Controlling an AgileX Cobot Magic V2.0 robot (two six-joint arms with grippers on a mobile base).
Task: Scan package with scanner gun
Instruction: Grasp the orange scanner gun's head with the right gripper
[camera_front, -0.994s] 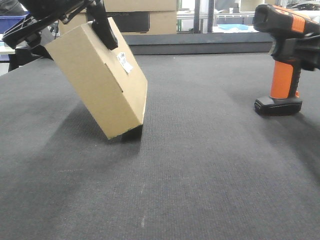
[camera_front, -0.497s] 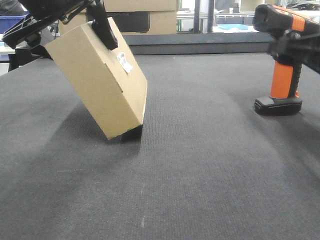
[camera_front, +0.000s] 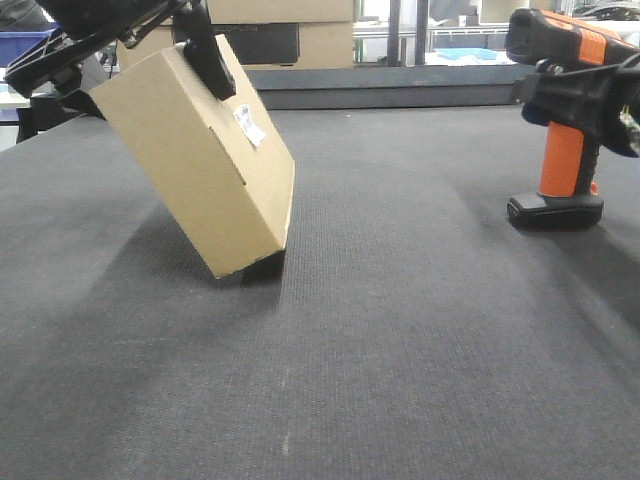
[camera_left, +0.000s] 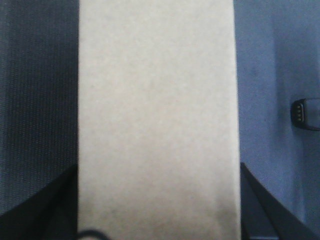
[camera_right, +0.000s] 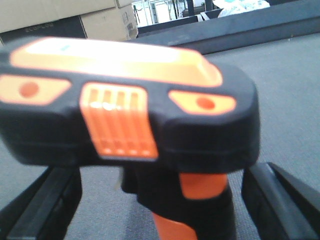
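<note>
Bigger cardboard boxes sit stacked past the back edge of the counter. Package is tilted, one bottom corner on the counter, w/ my left hand clamped on its top end. Scanner gun stands upright well off to the right. Right hand straddles its handle, fingers wide, not touching afaict.

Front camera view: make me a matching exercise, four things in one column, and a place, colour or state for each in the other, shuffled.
Things
1. package
2. scanner gun
3. barcode label
4. stacked cardboard boxes

Descriptions
A. orange handle, at the right
B. far background, with a dark panel
C. plain brown, tilted, at the left
D. small and white, stuck on a box side

Pairs: 1-C, 2-A, 3-D, 4-B
</note>
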